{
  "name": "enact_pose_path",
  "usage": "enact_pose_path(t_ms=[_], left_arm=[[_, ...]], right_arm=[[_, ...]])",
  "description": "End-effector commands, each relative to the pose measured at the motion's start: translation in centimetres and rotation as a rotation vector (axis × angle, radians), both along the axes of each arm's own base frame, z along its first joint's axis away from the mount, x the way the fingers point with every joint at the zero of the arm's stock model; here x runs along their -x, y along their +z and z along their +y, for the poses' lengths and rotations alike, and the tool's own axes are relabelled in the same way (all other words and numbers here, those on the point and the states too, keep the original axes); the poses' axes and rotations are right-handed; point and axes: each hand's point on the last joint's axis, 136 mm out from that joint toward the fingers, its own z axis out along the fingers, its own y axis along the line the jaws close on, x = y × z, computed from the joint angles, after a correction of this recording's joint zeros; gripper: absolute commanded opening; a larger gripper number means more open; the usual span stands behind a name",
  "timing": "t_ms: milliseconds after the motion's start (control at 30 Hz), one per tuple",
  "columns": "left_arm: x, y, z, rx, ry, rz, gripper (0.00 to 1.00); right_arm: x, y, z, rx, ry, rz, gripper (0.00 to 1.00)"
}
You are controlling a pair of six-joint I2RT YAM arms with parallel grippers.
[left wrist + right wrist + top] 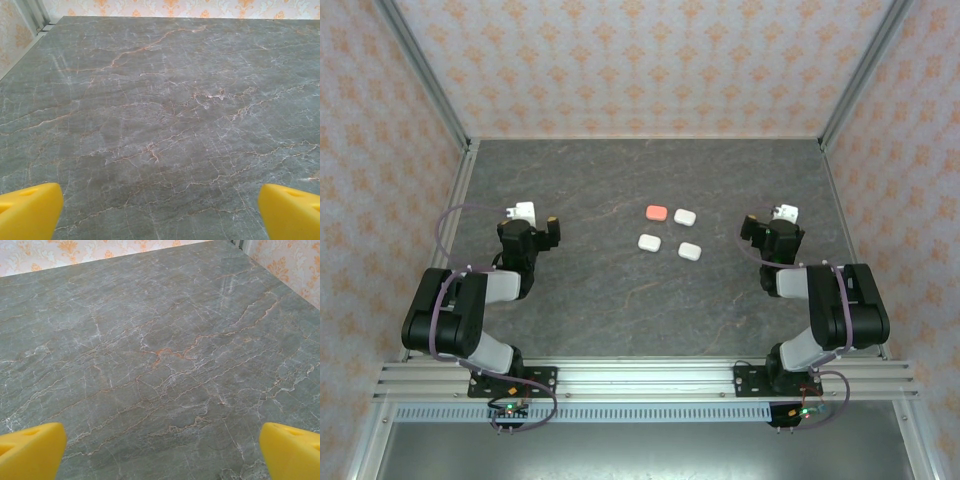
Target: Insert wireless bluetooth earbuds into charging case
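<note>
A: Containers first. What's on the dark grey marble-veined worktop (620, 300)?

B: Four pebble cases in a loose two-by-two cluster mid-worktop, between the two arms. Far row: a coral-red pebble-shaped plastic charging case (657, 212), with a far white pebble-shaped plastic case (685, 217) just beside it on the right. Near row: a near-left white case (649, 242) and a near-right white case (690, 251). They sit close together but none touch.

A: Anything in them?

B: From above, all four look like smooth shut pebbles. I can't tell whether the earbuds are inside them (the top view is too small for that).

A: Brands, labels, writing?

B: The cases are too small to read anything on them.

A: Left hand?

B: The left hand (160, 210) is spread wide. Its yellow fingertips (30, 210) sit at the lower corners of the left wrist view, with bare worktop between them, and it grips nothing.

A: Right?

B: The right hand (162, 450) is the same, with its yellow pads (290, 447) far apart and nothing held. In the top view both arms are folded back, one on each side of the cluster and well apart from it.

A: Background?

B: Pale wallpaper with orange floral print (640, 60) on three sides.
</note>
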Motion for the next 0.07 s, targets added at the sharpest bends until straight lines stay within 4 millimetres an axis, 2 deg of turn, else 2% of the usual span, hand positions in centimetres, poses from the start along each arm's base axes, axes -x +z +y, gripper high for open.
enact_pose_path(t_ms=[0, 33], left_arm=[[-0.29, 0.56, 0.14, -0.012, -0.001, -0.009, 1.00], [-0.28, 0.50, 0.14, -0.013, -0.002, -0.007, 1.00]], right_arm=[[-0.33, 0.59, 0.13, -0.007, -0.001, -0.016, 0.99], [-0.35, 0.65, 0.12, -0.007, -0.001, -0.018, 0.99]])
